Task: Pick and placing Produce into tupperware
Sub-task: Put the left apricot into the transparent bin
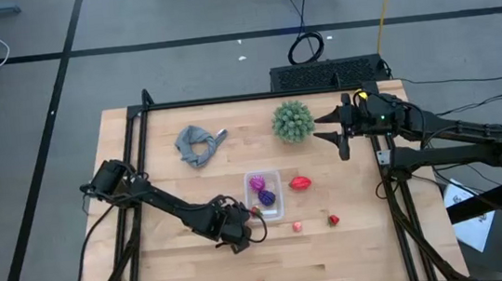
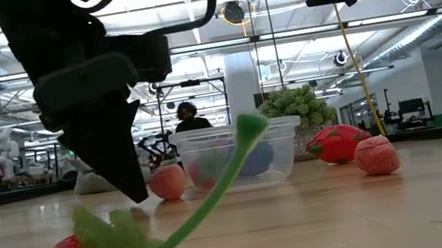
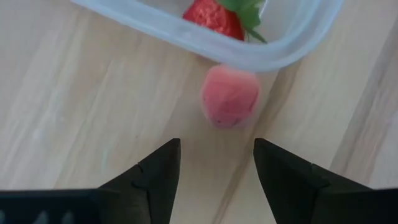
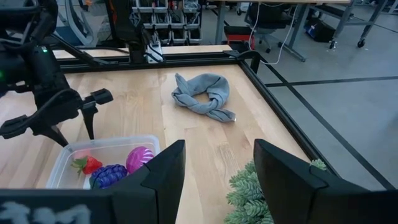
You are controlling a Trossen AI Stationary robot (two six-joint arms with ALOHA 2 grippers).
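The left gripper hangs low over the surface at the tupperware's seven o'clock corner, its jaws partly apart and empty, with a small pink fruit just ahead of them, touching the container wall. Inside lie a strawberry, a dark purple piece and a magenta piece. The right gripper waits at two o'clock beside the green plant, jaws apart and empty.
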